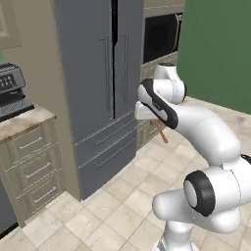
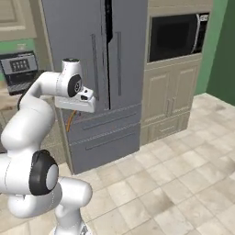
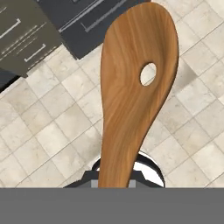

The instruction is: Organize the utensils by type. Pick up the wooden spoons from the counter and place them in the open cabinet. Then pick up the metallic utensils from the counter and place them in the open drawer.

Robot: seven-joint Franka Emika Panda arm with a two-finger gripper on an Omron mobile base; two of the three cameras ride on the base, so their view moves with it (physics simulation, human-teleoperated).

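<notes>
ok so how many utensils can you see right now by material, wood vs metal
wooden spoon, held in the hand, also seen in the left base view: 1
metal utensils: 0
total: 1

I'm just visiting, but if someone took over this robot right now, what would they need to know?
Gripper: shut on a wooden spoon, which hangs over the tiled floor in front of the grey fridge.
Counter: one end shows at the left, by a coffee machine.
Done: one wooden spoon picked up.
Left: put it in the cabinet; the other utensils cannot be judged from here.
</notes>
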